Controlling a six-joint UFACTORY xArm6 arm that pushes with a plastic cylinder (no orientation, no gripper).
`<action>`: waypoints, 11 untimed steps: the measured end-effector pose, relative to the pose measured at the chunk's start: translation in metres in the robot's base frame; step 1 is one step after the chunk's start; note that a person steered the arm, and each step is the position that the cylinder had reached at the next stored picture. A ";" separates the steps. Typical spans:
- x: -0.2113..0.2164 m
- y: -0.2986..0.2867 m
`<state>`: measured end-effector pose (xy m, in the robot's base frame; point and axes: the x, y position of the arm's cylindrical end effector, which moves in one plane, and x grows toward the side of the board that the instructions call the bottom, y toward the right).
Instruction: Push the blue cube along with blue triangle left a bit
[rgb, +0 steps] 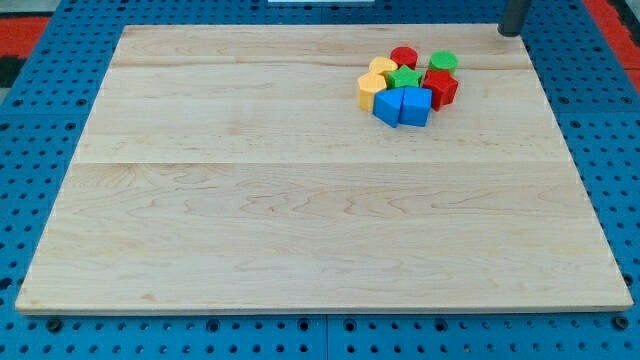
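A pale wooden board (320, 200) lies on a blue pegboard table (40, 60). All the blocks sit in one tight cluster near the view's top, right of centre.

At the cluster's bottom edge are the two blue pieces, touching each other: one blue block (389, 107) on the view's left and another blue block (415, 106) on its right. The right one is the cube and the left one the triangle.

Behind them, toward the view's top, sit a green star (405, 79), two yellow blocks (371, 90), a red cylinder (403, 56), a red block (441, 87) and a green cylinder (443, 62).

The dark rod enters at the view's top right corner, and my tip (511, 32) rests just inside the board's far right corner, well apart from every block. There is no pincer on this arm, so nothing opens or closes.

The blue pair lies down and to the view's left of the tip. To push them left, the tip would likely need to come round to their right side, beside the red block.

No brands, labels or writing can be read anywhere.
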<state>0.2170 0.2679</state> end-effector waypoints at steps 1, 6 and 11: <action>0.014 -0.001; 0.173 -0.110; 0.155 -0.153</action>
